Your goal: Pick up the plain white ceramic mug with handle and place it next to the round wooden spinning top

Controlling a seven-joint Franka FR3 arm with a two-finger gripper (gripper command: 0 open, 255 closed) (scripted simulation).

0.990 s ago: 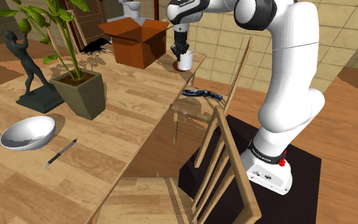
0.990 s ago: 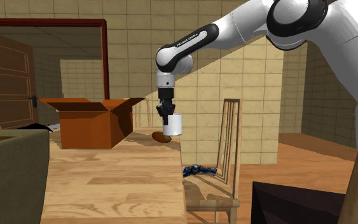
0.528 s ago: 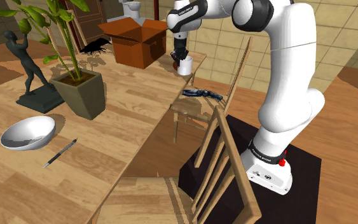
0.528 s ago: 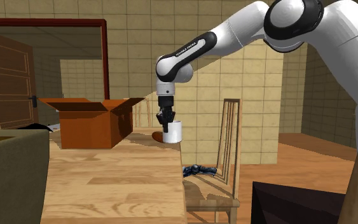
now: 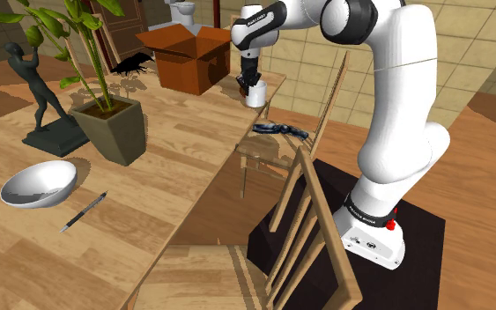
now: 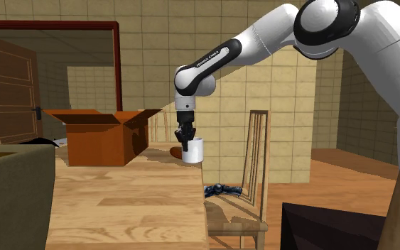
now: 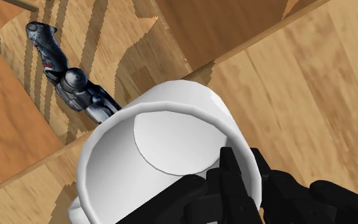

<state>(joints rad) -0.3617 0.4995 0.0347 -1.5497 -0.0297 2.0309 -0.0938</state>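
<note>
White mug (image 7: 165, 137) in end effector (image 7: 246, 162)

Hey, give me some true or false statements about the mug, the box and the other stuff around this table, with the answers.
1. The white mug is close to the wooden table's edge. True.
2. The jaws hold the mug by its handle. False: they clasp its rim wall, one inside and one outside.
3. The cardboard box is closed. False: its flaps stand open.
4. A bowl lies beside a pen on the table. True.
5. The dark object lies on the table. False: it lies on the chair seat.
</note>
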